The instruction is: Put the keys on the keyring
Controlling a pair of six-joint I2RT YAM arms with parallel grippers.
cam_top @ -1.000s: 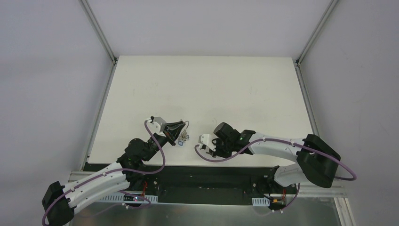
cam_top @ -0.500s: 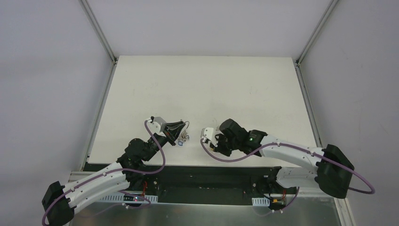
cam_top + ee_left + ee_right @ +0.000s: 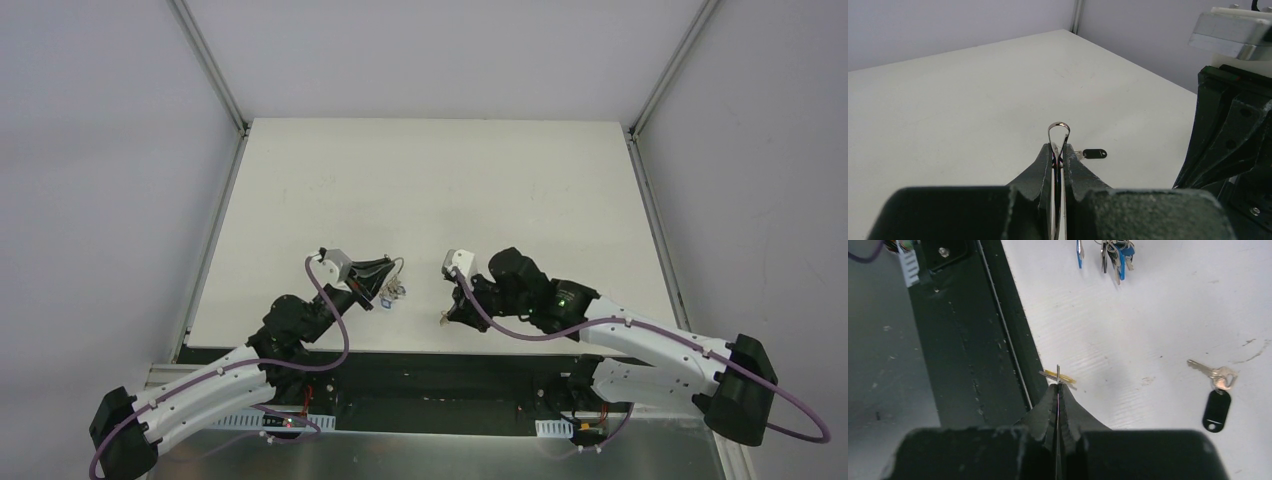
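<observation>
My left gripper (image 3: 1058,150) is shut on the keyring (image 3: 1058,131), whose thin silver loop sticks up past the fingertips. In the top view this gripper (image 3: 386,268) hangs above the table's near left, and a bunch of silver keys and blue tags (image 3: 1115,252) dangles under it. My right gripper (image 3: 1058,386) is shut on a key seen edge-on, with its yellow head cover (image 3: 1058,376) crosswise at the tips. It hovers by the table's front edge (image 3: 445,319). A second silver key (image 3: 1210,372) with a black plastic piece (image 3: 1217,410) lies flat on the table.
The white table (image 3: 430,180) ends at a black strip (image 3: 973,340) just left of my right fingertips. My right arm's black wrist body (image 3: 1233,130) stands close on the right in the left wrist view. Grey walls and metal posts surround the table.
My right wrist has turned and risen, its camera end swinging away from the front edge, and its elbow has moved right. The left arm and keyring have not moved.
</observation>
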